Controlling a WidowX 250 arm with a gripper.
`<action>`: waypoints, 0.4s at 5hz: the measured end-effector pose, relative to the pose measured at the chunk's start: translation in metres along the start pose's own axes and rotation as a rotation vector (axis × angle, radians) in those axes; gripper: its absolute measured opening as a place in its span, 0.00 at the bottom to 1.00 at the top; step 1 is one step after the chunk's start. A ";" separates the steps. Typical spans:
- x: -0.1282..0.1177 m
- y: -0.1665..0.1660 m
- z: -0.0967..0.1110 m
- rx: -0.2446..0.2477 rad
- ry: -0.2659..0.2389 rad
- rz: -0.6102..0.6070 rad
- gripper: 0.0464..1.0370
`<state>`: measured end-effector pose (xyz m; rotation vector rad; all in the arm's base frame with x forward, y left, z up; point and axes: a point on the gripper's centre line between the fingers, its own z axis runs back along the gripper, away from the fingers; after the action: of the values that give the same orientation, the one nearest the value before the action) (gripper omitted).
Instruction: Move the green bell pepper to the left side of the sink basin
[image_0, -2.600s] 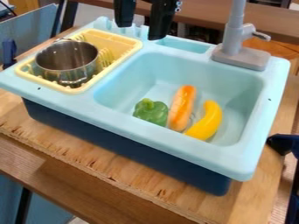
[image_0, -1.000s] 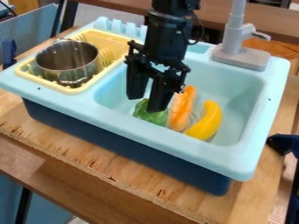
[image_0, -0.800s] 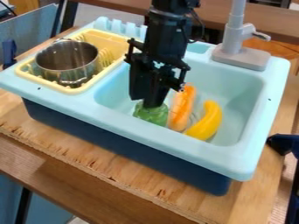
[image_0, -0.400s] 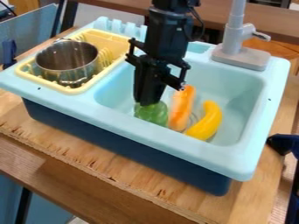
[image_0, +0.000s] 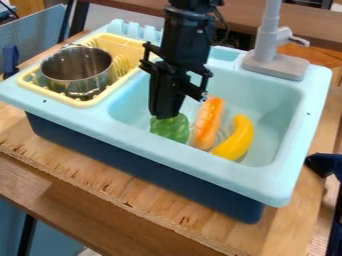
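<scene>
- On my left, a metal pot sits upright in a yellow dish rack, which is set into the left end of the light-blue toy sink.
- Right of the rack, the black gripper hangs down into the basin—its fingers are drawn close together, with hardly any gap to be seen, and I'd call it grasping the green pepper by its top.
- The pepper lies directly under the fingertips, in the basin's near left part; its rounded body shows below them.
- Just right of the pepper is a long orange toy, slanting from the front of the basin toward the back, clear of the gripper.
- Next comes a curved yellow banana, its lower end near the lower end of the orange toy.
- Farthest right, a grey faucet stands on the sink's back rim—well apart from the gripper.
- Under it all is a wooden board.
</scene>
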<state>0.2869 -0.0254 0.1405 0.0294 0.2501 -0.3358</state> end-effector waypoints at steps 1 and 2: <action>-0.011 0.006 0.023 0.047 -0.050 0.014 0.02; -0.017 0.022 0.028 0.052 -0.061 0.055 0.02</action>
<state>0.2853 -0.0016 0.1712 0.0773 0.1796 -0.2878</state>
